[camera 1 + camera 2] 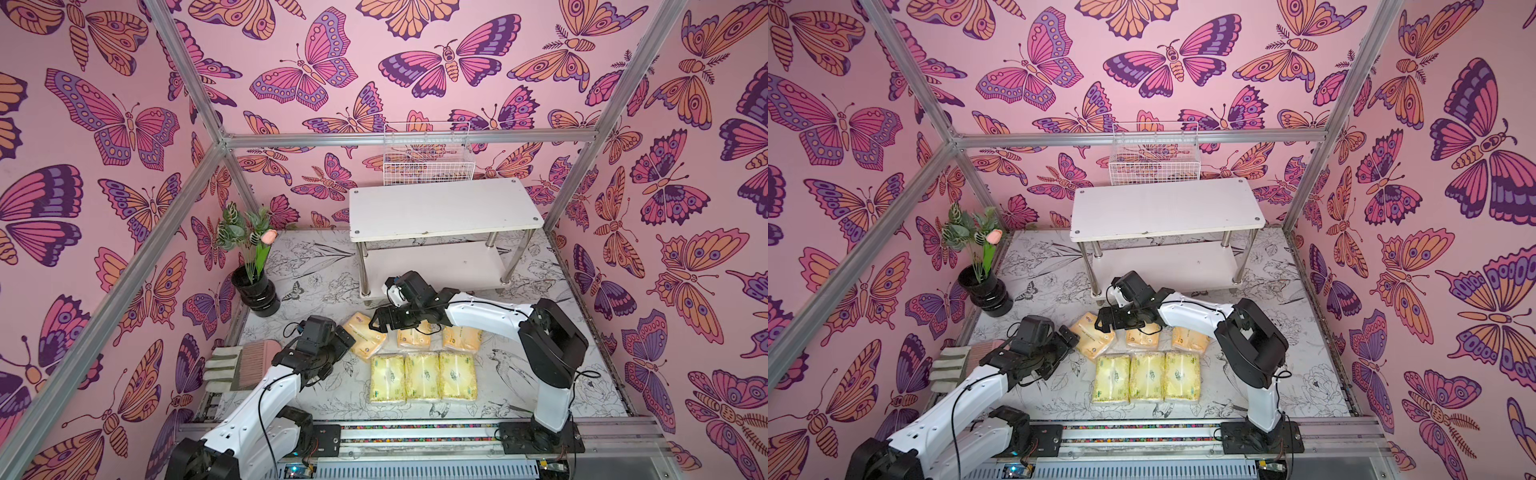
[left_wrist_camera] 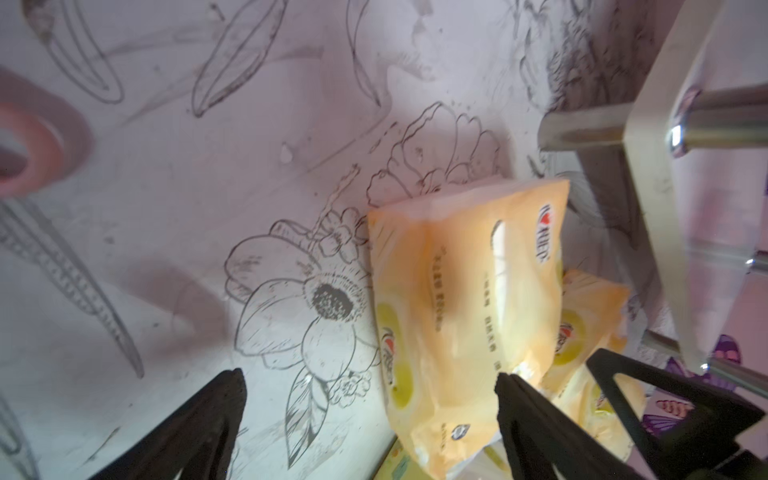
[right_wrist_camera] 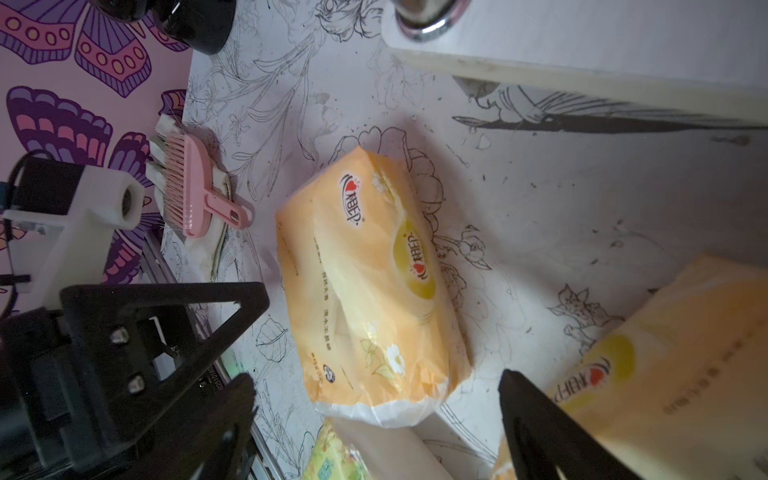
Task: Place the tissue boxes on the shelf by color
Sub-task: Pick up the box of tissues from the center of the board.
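- Front rail (image 1: 415, 434) sits closest in both top views, with both arm bases mounted on it.
- Just past it, three pale yellow-green tissue packs (image 1: 422, 376) lie side by side on the flower-print table (image 1: 324, 286), edges touching.
- Behind those sit three orange packs (image 1: 461, 337). The leftmost orange pack (image 1: 363, 336) is skewed, the other two lie straighter.
- Right gripper (image 1: 380, 322) hangs over the orange row by the skewed pack's right side, claw spread wide, nothing in it.
- Left gripper (image 1: 347, 338) is at that same pack's left edge, claw spread too, not pinching anything.
- Shelf (image 1: 444, 212) stands behind all six packs, wire basket (image 1: 426, 158) on the wall behind it.
- Pink brush (image 1: 257, 361) lies on a striped cloth at the left edge, black vase (image 1: 255, 291) further back.
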Robot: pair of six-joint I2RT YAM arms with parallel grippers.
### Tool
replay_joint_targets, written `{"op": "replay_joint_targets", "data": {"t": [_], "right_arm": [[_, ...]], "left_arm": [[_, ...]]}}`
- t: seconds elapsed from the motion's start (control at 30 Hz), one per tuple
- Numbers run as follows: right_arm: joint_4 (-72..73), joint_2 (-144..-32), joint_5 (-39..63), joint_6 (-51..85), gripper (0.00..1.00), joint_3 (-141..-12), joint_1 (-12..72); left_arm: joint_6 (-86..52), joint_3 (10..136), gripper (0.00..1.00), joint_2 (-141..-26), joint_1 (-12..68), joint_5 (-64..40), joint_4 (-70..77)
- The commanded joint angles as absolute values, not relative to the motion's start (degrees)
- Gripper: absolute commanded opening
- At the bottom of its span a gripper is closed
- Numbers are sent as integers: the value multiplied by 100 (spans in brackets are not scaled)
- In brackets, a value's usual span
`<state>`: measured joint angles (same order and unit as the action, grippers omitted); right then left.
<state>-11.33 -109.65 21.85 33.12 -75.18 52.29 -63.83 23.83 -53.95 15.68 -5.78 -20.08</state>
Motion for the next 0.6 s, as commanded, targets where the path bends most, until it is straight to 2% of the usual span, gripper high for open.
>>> {"op": "replay_joint_targets", "data": {"t": [0.0,0.2,0.57], "right_arm": [[-1054,-11256,2251,3230,94,-7766,5292],[-1096,-11615,2334,3153,94,-7910,5296],[-642,-11832,2937,3403,94,-7645,5302]], "left_arm": [[-6529,2099,100,-5456,1236,-978,-1208],[-6588,1942,100,-5733,792,-1564,-357],[-6225,2263,100,-6841,713,-2411,123]]}}
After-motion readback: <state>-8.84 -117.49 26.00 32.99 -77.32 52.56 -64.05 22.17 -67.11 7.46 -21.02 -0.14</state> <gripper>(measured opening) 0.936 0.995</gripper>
